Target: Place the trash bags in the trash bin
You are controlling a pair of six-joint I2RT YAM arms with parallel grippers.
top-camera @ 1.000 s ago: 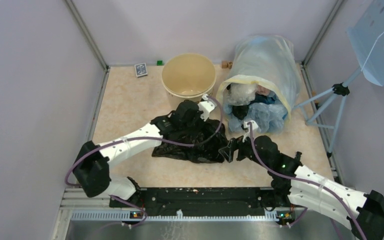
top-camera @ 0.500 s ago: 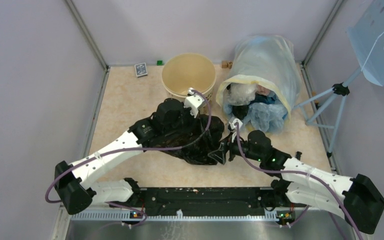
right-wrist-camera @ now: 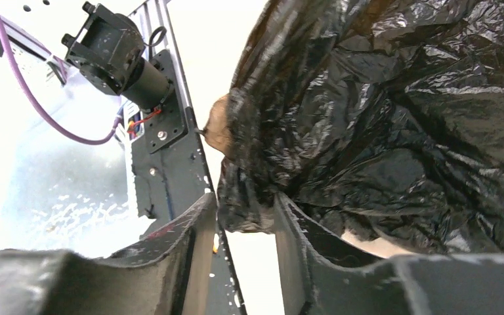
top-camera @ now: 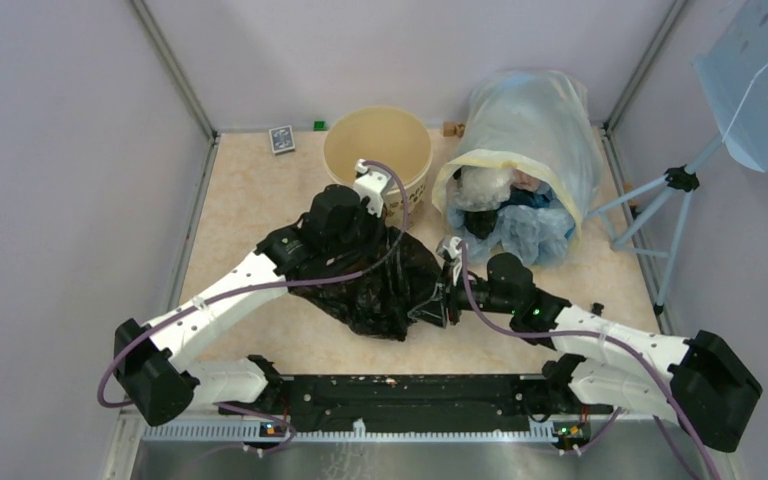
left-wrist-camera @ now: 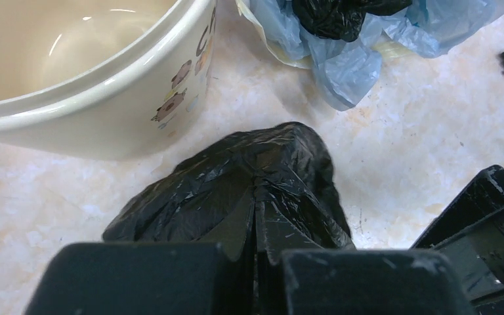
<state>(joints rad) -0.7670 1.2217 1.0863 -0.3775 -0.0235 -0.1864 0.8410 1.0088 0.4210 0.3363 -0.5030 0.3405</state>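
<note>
Bag pinched by the left arm only, bin just beyond it.
At centre-left of the top view the left arm (top-camera: 230,300) reaches up across the bench (top-camera: 250,215). The left jaws are closed tight on a peak of the black trash bag (top-camera: 390,295), which is bunched at mid-frame. The cream trash bin (top-camera: 400,135) stands upright at upper centre, just past the bag, mouth open upward. The right arm (top-camera: 610,345) comes in from the lower right, and the right jaws, still part open, are at a fold of the same bag. A translucent sack (top-camera: 540,110) lies at upper right.
</note>
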